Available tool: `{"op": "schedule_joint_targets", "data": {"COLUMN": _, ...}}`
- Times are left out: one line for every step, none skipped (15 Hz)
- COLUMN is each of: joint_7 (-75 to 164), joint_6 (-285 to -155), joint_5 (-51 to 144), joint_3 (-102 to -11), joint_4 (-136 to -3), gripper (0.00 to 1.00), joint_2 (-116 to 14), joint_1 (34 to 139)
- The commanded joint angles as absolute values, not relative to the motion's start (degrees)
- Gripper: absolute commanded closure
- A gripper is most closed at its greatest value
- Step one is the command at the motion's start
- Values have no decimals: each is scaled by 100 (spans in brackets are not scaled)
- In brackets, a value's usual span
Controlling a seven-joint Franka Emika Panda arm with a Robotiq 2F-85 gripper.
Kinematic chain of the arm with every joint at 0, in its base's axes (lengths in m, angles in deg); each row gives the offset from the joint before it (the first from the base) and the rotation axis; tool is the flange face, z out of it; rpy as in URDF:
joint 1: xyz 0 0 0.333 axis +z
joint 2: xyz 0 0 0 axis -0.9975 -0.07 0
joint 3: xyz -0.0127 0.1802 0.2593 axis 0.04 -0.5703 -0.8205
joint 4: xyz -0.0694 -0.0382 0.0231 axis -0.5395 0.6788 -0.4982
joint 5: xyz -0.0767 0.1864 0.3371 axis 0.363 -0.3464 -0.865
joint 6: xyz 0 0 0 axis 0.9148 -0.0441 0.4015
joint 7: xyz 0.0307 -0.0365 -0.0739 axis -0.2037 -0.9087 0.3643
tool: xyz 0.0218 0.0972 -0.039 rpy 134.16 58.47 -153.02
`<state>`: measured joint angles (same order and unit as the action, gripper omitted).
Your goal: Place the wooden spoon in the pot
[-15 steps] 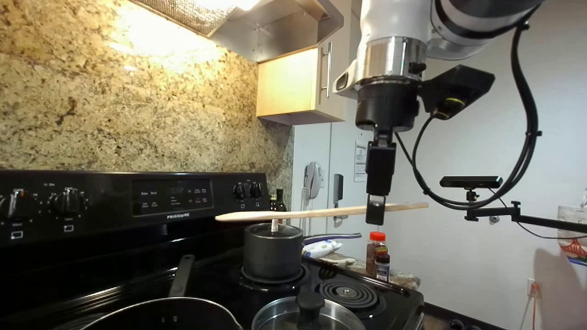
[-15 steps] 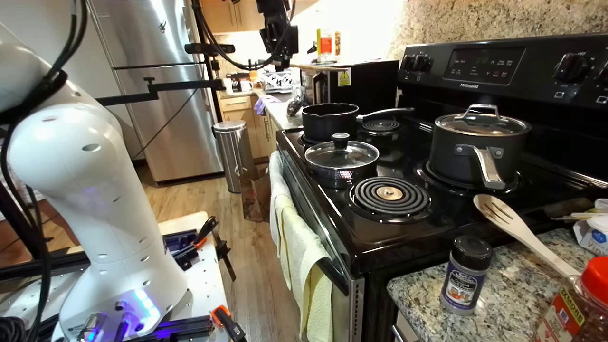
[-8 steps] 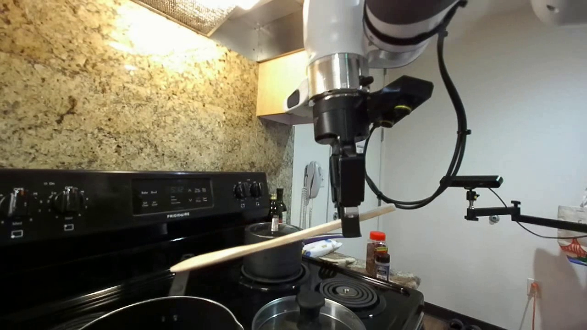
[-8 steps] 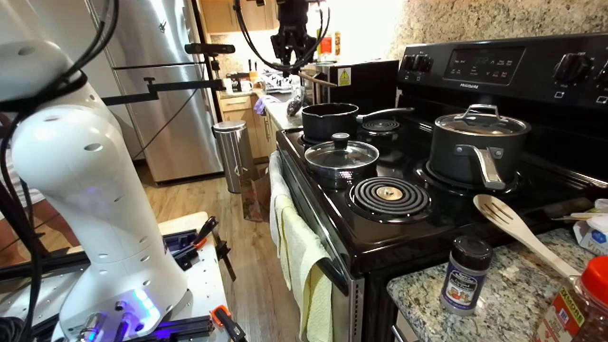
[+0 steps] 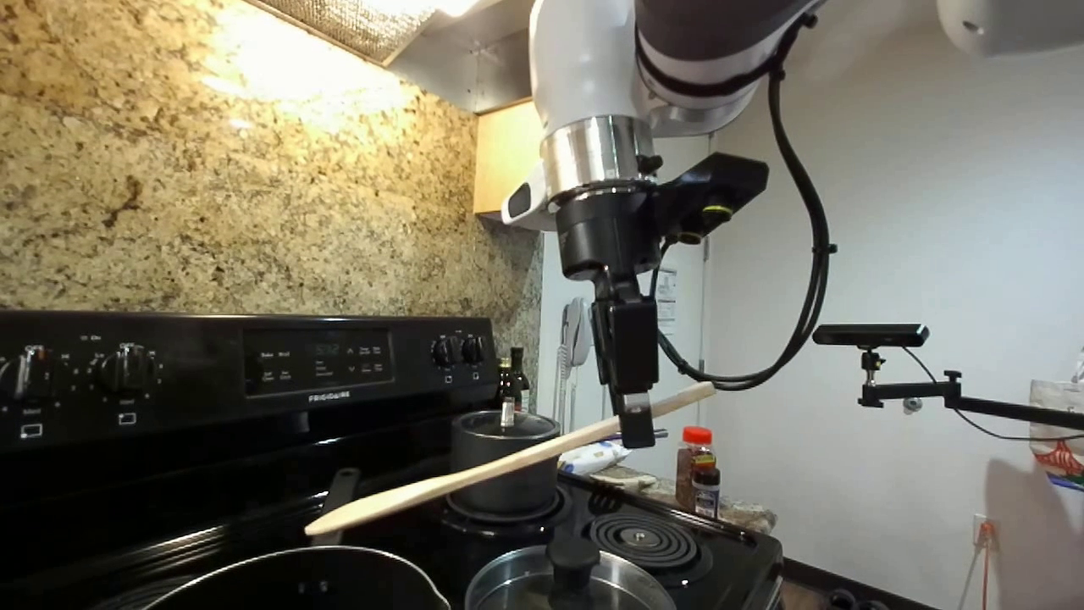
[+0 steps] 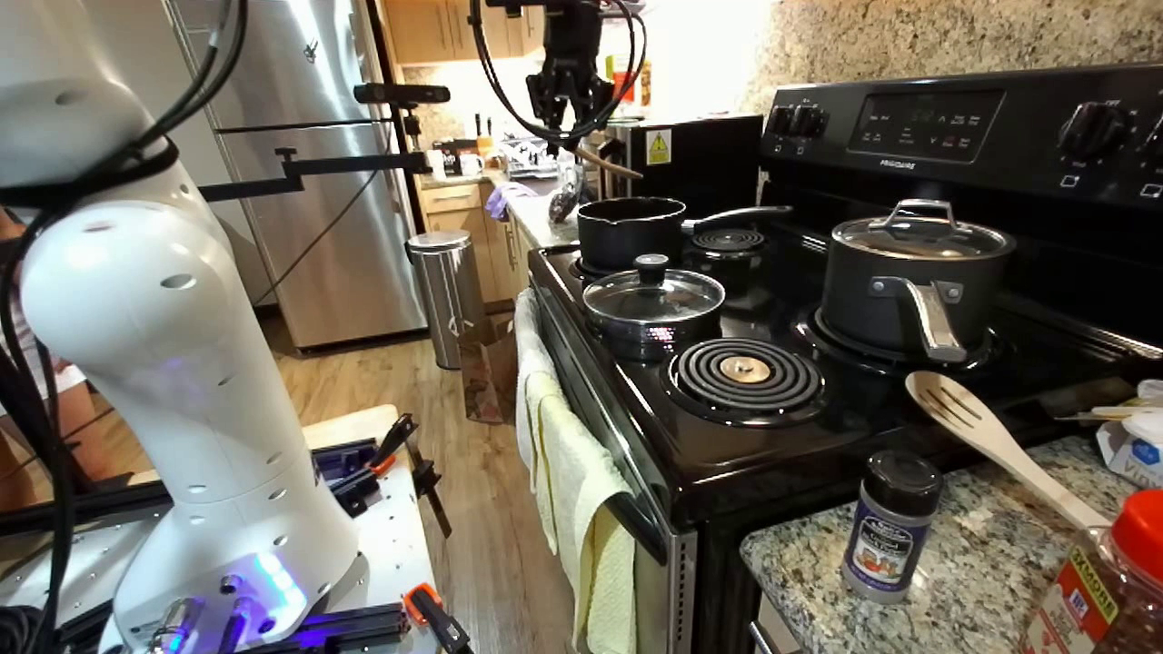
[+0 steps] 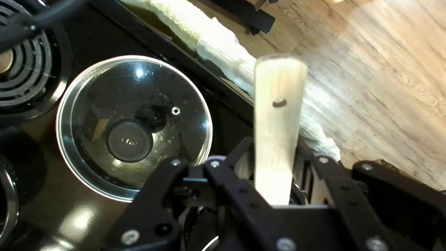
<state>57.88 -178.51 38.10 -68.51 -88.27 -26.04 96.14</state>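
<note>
Looks like the carry step: hand (image 7: pixel 274 167) clamped on wooden spoon (image 5: pixel 506 463), head end low, in the air above the stove (image 6: pixel 772 313), well apart from the counter (image 6: pixel 972 572) corner. Next: center head over open saucepan (image 6: pixel 629 243), lower, let go.

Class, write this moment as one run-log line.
gripper: closed on spoon | spoon: aloft | open pot: spoon not yet inside

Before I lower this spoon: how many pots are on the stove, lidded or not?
3. In an exterior view: the open pot, far along the front; the low lidded pot, between it and the bare front burner; the tall lidded pot, toward the control panel. No others show.
</note>
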Motion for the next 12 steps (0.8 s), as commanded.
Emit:
{"op": "schedule_joint_targets", "data": {"joint_7": 5899, "joint_6": -17781, "joint_5": 4125, "joint_3": -6880, "joint_4": -8150, "gripper": 91, "joint_2": -3208, "joint_1": 9554}}
{"op": "schedule_joint_targets", "data": {"joint_7": 5887, "joint_6": -17782, "joint_5": 4279, "joint_3": -6893, "joint_4": -7910, "gripper": 91, "joint_2": -3437, "joint_1": 9548}}
{"op": "schedule_joint_targets", "data": {"joint_7": 5905, "joint_6": -17764, "joint_5": 4454, "joint_3": -6902, "joint_4": -7690, "gripper": 91, "joint_2": -3653, "joint_1": 9548}}
{"op": "schedule_joint_targets", "data": {"joint_7": 5893, "joint_6": -17804, "joint_5": 4623, "joint_3": -6910, "joint_4": -7491, "gripper": 91, "joint_2": -3831, "joint_1": 9556}}
{"op": "schedule_joint_targets", "data": {"joint_7": 5976, "joint_6": -17587, "joint_5": 4691, "joint_3": -6914, "joint_4": -7194, "gripper": 91, "joint_2": -4071, "joint_1": 9573}}
{"op": "schedule_joint_targets", "data": {"joint_7": 6073, "joint_6": -17332, "joint_5": 4915, "joint_3": -6934, "joint_4": -6932, "gripper": 91, "joint_2": -4285, "joint_1": 9599}}
{"op": "schedule_joint_targets", "data": {"joint_7": 6146, "joint_6": -17144, "joint_5": 5078, "joint_3": -6939, "joint_4": -6742, "gripper": 91, "joint_2": -4435, "joint_1": 9616}}
{"op": "schedule_joint_targets", "data": {"joint_7": 6333, "joint_6": -16817, "joint_5": 5197, "joint_3": -6946, "joint_4": -6530, "gripper": 91, "joint_2": -4582, "joint_1": 9623}}
{"op": "schedule_joint_targets", "data": {"joint_7": 6524, "joint_6": -16511, "joint_5": 5310, "joint_3": -6959, "joint_4": -6337, "gripper": 91, "joint_2": -4710, "joint_1": 9633}}
{"op": "schedule_joint_targets", "data": {"joint_7": 6726, "joint_6": -16191, "joint_5": 5385, "joint_3": -6977, "joint_4": -6150, "gripper": 91, "joint_2": -4815, "joint_1": 9640}}
{"op": "schedule_joint_targets", "data": {"joint_7": 6995, "joint_6": -15950, "joint_5": 5416, "joint_3": -7002, "joint_4": -5996, "gripper": 91, "joint_2": -4903, "joint_1": 9637}}
{"op": "schedule_joint_targets", "data": {"joint_7": 7259, "joint_6": -15757, "joint_5": 5406, "joint_3": -7040, "joint_4": -5855, "gripper": 91, "joint_2": -4977, "joint_1": 9640}}
